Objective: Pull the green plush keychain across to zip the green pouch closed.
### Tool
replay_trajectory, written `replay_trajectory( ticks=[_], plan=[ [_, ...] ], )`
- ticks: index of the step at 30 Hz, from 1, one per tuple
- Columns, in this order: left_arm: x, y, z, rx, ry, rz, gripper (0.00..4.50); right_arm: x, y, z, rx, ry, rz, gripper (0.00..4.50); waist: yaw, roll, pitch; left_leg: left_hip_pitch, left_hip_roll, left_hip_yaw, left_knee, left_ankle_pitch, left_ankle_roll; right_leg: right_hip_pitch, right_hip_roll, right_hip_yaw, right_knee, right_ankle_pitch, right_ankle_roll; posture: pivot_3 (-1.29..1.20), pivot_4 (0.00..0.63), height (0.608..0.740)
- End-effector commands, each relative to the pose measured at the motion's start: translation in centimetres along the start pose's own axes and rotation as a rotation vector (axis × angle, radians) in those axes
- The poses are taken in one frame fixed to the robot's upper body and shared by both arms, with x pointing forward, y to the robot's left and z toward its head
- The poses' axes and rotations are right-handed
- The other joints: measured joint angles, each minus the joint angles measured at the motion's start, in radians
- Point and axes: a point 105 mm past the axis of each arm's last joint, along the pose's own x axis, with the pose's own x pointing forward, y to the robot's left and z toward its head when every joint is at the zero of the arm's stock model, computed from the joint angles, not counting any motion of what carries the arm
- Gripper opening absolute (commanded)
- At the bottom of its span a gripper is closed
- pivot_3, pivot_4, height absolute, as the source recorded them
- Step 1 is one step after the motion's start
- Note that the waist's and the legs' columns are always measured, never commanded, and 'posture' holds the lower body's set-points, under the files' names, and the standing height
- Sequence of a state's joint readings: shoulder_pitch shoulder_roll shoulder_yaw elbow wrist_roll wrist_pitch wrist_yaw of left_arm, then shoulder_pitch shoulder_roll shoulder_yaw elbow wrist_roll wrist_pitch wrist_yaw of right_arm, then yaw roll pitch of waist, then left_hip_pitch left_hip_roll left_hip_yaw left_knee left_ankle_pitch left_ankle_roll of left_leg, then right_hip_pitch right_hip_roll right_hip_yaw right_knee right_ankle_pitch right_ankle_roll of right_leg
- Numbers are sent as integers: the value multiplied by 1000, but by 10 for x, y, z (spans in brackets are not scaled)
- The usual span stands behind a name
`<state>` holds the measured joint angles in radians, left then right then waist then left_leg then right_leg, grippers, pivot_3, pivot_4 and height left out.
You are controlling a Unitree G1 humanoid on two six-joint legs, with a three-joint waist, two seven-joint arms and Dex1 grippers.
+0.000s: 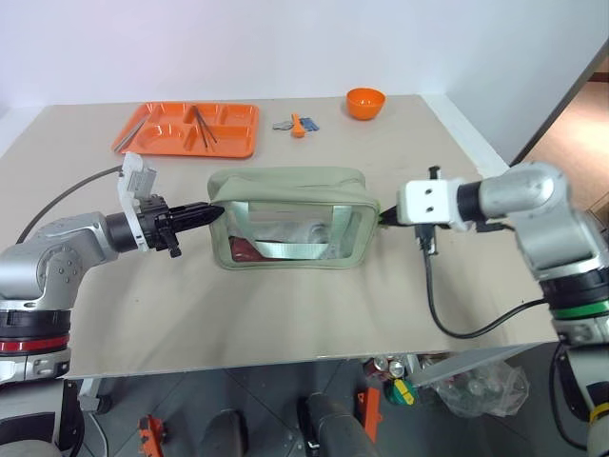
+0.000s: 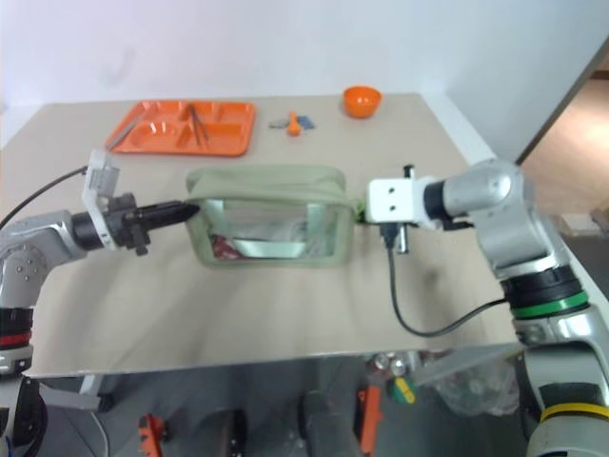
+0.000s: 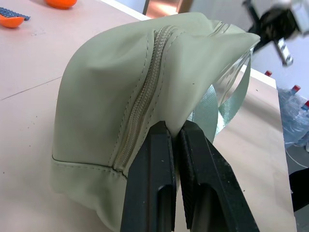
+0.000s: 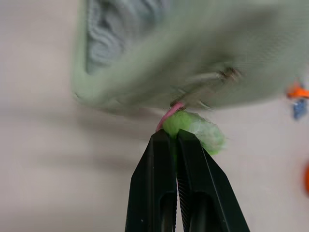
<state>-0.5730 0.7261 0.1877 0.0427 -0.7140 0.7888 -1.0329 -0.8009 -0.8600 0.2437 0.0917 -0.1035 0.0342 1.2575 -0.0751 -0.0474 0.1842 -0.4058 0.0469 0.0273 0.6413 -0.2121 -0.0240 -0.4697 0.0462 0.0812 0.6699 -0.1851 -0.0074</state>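
Green pouch lying on the surface, in front of the orange tray. Left hand clamped together on a fold of fabric at the pouch's left end, just beside the zip line. Right hand clamped on the green plush keychain at the pouch's right end, pink cord running from it up to the pouch's edge. Zip apparently drawn along the top seam as seen from the left wrist; hard to tell whether the last stretch beside the keychain is closed. To finish well: keep the left end pinned and the fabric taut, pull the keychain straight along the zip line away from the left hand, level with the seam rather than downward, so the slider does not snag or tip the pouch. Inside the pouch, behind the clear window: something dark red and some pale wrapped items, not clear enough to name. On the orange tray: a few thin utensils. Beyond the pouch, an orange bowl, contents not visible.
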Motion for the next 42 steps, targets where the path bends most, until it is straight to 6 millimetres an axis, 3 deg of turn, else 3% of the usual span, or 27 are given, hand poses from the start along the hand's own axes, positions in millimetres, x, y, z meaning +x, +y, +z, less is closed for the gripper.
replay_trajectory(
  ticks=[1,8,10,14,18,19,27,31,32,36,42],
  plan=[
    [-8,-3,14,46,-27,8,0,8,7,8,-36,-6,5,16,-1,0,0,0,0,0,0,0,0,0,0,0,0,0,0,0,150,740],
    [-8,-4,14,43,-27,7,0,36,29,17,-101,-39,89,16,-4,-1,0,3,0,0,0,0,0,0,1,1,4,0,-1,0,150,740],
    [-9,-5,14,41,-29,8,0,39,26,20,-71,-58,73,16,-6,-1,-1,4,1,0,0,0,0,0,2,1,5,-1,-2,0,150,740],
    [-11,-5,13,36,-33,18,0,37,15,17,12,-76,27,16,-8,-1,-1,5,1,0,0,0,0,0,2,1,8,-2,-4,0,150,740],
    [-14,-5,11,30,-35,30,0,20,-2,15,128,-124,-30,16,-9,-1,-1,6,1,0,0,0,0,0,2,1,10,-2,-4,0,150,740],
    [-15,-4,12,30,-42,37,0,15,-7,14,169,-138,-46,312,-9,-1,-1,6,1,0,0,0,-1,0,2,1,10,-2,-4,0,150,740],
    [-26,-2,32,14,-123,62,2738,-26,-30,6,318,-184,-133,2947,-5,-1,0,6,0,0,0,0,-1,0,1,1,9,-3,-4,0,150,740],
    [-45,-4,33,30,-96,105,4128,-49,-24,-8,373,-162,-111,4352,-6,-1,0,5,0,0,0,0,-1,0,1,1,9,-3,-4,0,150,740],
    [-49,-3,32,38,-85,117,4394,-53,-22,-10,384,-158,-104,4500,-6,-1,0,5,0,0,-1,0,-1,0,1,1,9,-3,-4,0,150,740],
    [-73,-1,19,50,-11,189,4455,-71,-18,-14,417,-155,-101,4500,-8,-1,0,7,0,0,-2,0,0,0,1,1,9,-5,-5,0,150,740],
    [-108,5,12,23,-56,319,4455,-93,-11,-2,565,-285,-140,4500,-8,-1,0,7,0,0,-2,0,0,0,1,0,10,-5,-6,0,150,740]
  ],
)
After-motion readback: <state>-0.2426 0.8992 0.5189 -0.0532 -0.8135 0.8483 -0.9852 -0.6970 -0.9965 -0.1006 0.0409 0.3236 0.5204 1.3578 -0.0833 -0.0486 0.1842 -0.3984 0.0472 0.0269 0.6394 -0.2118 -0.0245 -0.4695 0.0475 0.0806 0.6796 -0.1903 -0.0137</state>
